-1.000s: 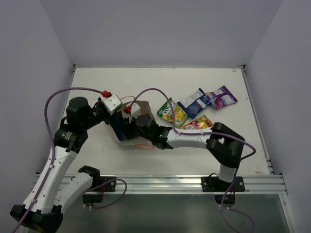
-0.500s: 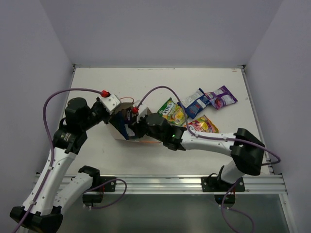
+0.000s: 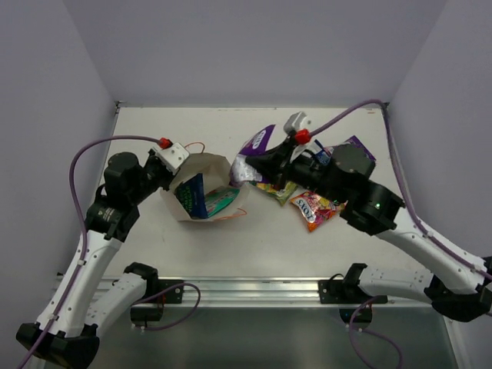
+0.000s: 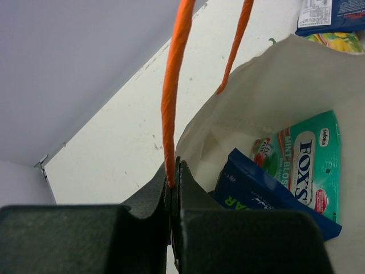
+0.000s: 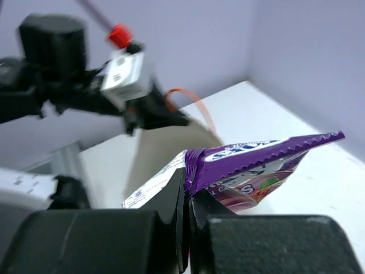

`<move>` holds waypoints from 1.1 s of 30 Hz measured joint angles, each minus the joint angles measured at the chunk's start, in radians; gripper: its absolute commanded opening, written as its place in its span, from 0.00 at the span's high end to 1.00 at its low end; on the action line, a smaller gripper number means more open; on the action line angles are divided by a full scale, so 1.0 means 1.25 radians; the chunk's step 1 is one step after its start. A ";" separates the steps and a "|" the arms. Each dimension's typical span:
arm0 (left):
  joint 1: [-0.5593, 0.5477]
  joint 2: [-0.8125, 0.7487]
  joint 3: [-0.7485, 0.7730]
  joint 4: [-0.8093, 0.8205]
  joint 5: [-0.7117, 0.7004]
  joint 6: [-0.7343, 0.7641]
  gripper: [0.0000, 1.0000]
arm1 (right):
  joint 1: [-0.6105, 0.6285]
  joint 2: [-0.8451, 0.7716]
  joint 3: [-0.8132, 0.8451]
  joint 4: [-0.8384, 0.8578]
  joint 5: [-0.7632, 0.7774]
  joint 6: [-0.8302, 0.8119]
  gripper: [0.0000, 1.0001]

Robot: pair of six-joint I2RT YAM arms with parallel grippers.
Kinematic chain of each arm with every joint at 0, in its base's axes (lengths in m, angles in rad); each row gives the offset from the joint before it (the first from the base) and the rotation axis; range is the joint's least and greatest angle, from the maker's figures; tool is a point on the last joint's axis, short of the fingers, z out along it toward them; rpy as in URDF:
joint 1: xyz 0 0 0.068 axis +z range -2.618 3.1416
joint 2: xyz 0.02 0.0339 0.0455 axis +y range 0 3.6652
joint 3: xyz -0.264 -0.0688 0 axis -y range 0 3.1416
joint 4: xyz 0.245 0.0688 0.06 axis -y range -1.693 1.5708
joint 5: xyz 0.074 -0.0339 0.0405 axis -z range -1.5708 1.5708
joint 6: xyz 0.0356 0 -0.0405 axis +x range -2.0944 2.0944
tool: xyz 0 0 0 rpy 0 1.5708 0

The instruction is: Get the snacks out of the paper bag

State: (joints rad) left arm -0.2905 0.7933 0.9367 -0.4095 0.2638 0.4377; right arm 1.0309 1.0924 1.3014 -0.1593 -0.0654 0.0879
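The beige paper bag [image 3: 206,167] lies on the table with its mouth open towards the camera. Inside it lie a dark blue packet [image 4: 259,194] and a teal packet [image 4: 305,160]. My left gripper [image 4: 173,181] is shut on the bag's rim where an orange handle [image 4: 171,85] goes in. Right of the bag and raised above the table, my right gripper [image 5: 186,188] is shut on the corner of a purple packet [image 5: 256,162], also seen from above [image 3: 252,146].
More snacks lie under and beside the right arm: a green-yellow packet [image 3: 278,191], an orange-red packet [image 3: 315,209] and a second purple packet [image 3: 363,147]. The table's back edge meets the wall. A metal rail runs along the near edge.
My right gripper was inside the bag a second ago. It has pulled out up and to the right with the purple packet. The bag's mouth now stands uncovered.
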 measured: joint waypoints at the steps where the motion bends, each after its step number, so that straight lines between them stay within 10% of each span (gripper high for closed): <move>1: 0.000 0.005 0.000 0.004 -0.005 0.000 1.00 | -0.027 -0.015 0.011 -0.019 -0.002 0.000 1.00; 10: 0.000 0.019 -0.003 0.023 -0.015 0.000 1.00 | -0.388 0.002 0.103 -0.091 -0.045 0.004 1.00; 22: 0.000 -0.001 -0.012 0.023 0.011 0.000 1.00 | -0.486 0.670 0.326 -0.017 -0.264 0.043 0.99; 33: 0.000 -0.010 -0.015 0.022 0.029 0.000 1.00 | -0.508 0.745 0.249 0.000 -0.157 0.092 0.32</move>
State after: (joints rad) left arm -0.2905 0.7807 0.9176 -0.3824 0.3004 0.4377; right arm 0.3965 2.0239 1.6127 -0.1593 -0.2611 0.2035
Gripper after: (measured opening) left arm 0.030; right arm 0.646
